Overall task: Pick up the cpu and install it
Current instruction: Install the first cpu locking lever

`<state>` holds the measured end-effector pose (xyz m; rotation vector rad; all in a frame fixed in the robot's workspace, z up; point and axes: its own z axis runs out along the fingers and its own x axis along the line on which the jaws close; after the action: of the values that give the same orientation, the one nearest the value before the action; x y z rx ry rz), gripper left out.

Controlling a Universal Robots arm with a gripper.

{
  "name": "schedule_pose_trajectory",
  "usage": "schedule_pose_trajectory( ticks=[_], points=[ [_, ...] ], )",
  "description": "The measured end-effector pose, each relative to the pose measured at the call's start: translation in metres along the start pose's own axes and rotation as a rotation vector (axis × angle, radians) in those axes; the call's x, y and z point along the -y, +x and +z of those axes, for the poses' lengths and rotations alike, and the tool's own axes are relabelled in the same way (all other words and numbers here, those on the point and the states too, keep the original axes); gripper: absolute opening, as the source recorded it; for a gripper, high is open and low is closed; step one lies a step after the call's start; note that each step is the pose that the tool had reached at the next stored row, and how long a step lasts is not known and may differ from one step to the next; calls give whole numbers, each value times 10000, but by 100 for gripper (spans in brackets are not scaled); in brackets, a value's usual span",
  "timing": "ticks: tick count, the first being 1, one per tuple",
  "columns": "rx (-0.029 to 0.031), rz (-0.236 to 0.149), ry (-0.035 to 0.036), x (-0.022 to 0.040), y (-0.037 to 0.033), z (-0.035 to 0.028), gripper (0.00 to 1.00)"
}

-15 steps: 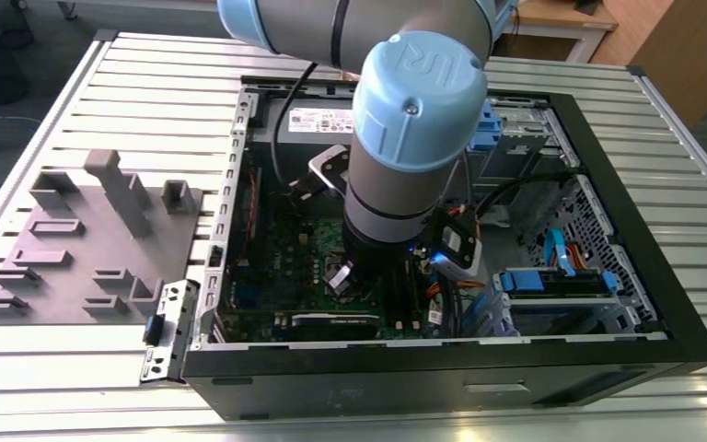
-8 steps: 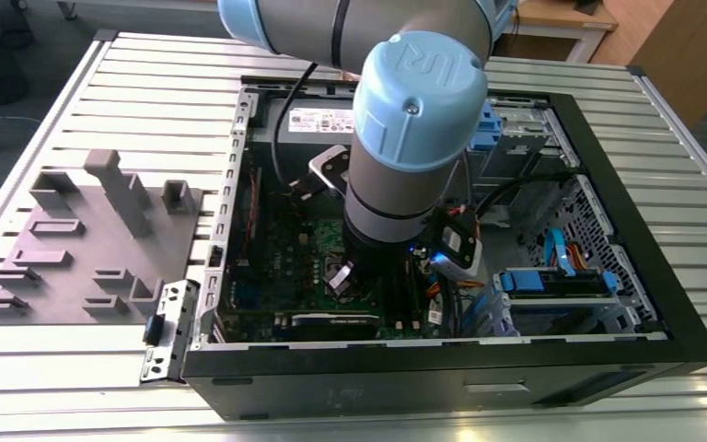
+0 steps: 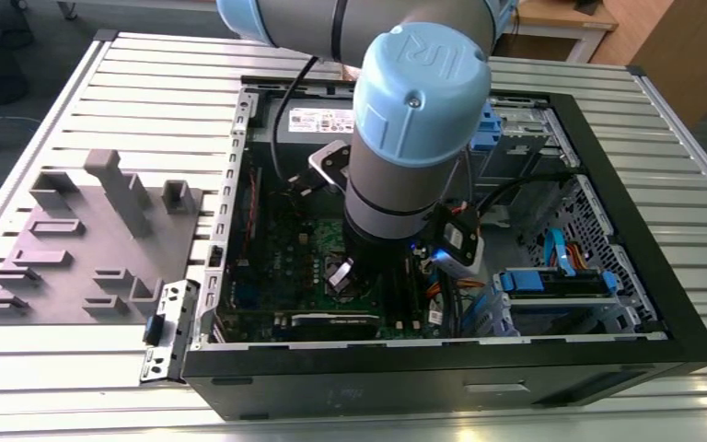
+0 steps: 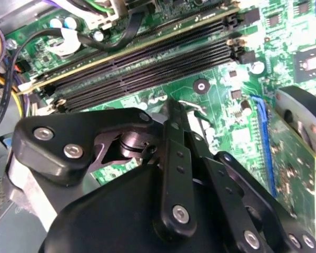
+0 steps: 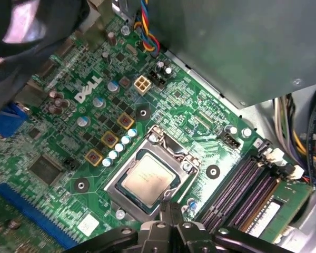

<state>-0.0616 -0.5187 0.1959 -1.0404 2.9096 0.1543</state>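
Case: the open computer case (image 3: 648,304) lies on a slatted metal table (image 3: 144,83) and holds the green motherboard (image 5: 52,132), a grey power-supply box (image 5: 242,47), bundled cables (image 5: 300,132) and blue drive brackets (image 3: 556,284).
Socket: the metal socket frame (image 5: 185,158) on the motherboard holds the cpu (image 5: 148,179), lying flat inside it, silver top up.
Cpu and tool: in the first wrist view the cpu lies just ahead of the gripper (image 5: 171,211), whose tips are near the socket's edge.
Memory slots: the black slots (image 4: 147,63) run just past the gripper tips in the second wrist view.
Arm pose: the arm (image 3: 409,120) reaches straight down into the case, wrist vertical over the board.
Gripper state: fingers (image 4: 176,132) drawn together, nothing between them.
Hard to make out: in the exterior view the arm covers the socket area.
Beside the case: a grey moulded tray (image 3: 84,239) sits on the table, well apart from the tool.
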Motion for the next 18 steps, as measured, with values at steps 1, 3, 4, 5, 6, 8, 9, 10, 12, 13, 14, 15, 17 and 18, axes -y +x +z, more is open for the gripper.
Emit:
schedule_pose_trajectory(
  ticks=[1,3,4,5,6,8,9,10,12,13,14,15,17,18],
  points=[
    [-5,0,4,-1,-2,-20,11],
    [-2,-2,2,-1,-2,-32,11],
    [-4,-2,2,2,0,-33,11],
    [-3,-2,1,5,3,-34,11],
    [-3,-2,1,10,6,-34,11],
    [-7,-2,5,22,17,-37,11],
    [-6,-1,5,24,19,-33,11],
    [-6,0,5,26,21,-26,11],
    [-1,-2,9,29,23,-8,11],
    [1,-2,10,30,24,1,11],
    [2,-3,12,31,25,8,11],
    [2,-3,12,32,25,14,11],
    [3,-3,13,34,26,25,11],
    [3,-3,12,35,26,30,11]
  ],
)
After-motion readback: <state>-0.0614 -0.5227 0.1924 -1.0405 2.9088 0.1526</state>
